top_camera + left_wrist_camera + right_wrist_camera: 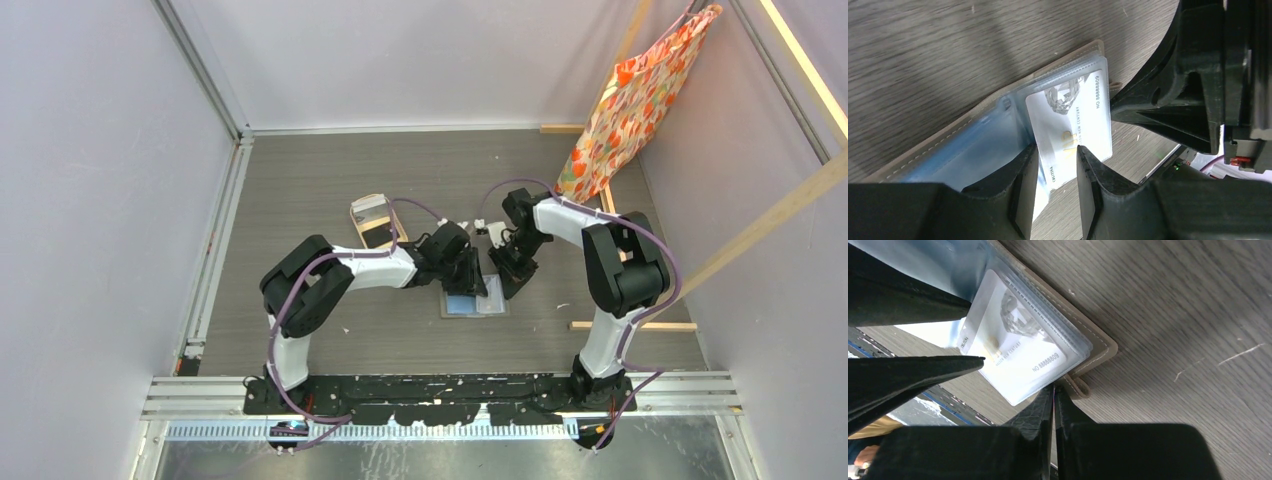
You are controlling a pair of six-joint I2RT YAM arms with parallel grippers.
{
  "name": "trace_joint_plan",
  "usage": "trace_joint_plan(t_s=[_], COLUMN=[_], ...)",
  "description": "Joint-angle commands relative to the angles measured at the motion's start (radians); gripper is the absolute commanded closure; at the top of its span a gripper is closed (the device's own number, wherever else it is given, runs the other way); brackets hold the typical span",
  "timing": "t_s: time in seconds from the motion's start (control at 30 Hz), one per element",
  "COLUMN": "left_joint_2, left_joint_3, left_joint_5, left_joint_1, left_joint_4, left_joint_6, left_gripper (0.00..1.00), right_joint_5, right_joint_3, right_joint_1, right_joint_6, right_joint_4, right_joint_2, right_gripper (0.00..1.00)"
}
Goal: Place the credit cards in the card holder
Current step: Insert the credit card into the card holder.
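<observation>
On the grey desk (330,170) the card holder (474,301) is laid open, right under the left fingers (1057,165). A white card (1075,117) lies there, mostly inside a clear sleeve. The right fingers (1053,402) are pressed together at the holder's snap tab (1079,386)

Pale lavender walls (90,180), grey woodgrain tabletop (300,180)

Left arm (340,275) reaching inward, jaws narrowly parted, right arm (600,250) folded inward, jaws pressed together
</observation>
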Motion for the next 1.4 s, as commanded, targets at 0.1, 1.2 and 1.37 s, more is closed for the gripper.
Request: trace_joint_plan(t_s=[0.1,1.2,1.37], left_joint_2=[0.018,-0.015,0.014], left_joint_3=[0.047,-0.005,0.018], left_joint_5=[0.036,0.062,0.093], left_joint_1=[-0.022,-0.018,-0.028], left_joint_4=[0.063,0.069,0.096], left_joint_6=[-0.013,-0.01,-0.025], left_gripper=[0.65,0.65,0.68], right_joint_5=[-0.006,-0.016,-0.039], right_joint_3=[0.02,-0.004,-0.003], right_joint_1=[-0.01,-0.057,-0.048], right_joint_6=[0.001,-0.012,-0.009], right_joint_4=[0.024,0.018,0.016], right_joint_2=[-0.009,-0.018,-0.014], right_gripper=[0.89,0.83,0.84])
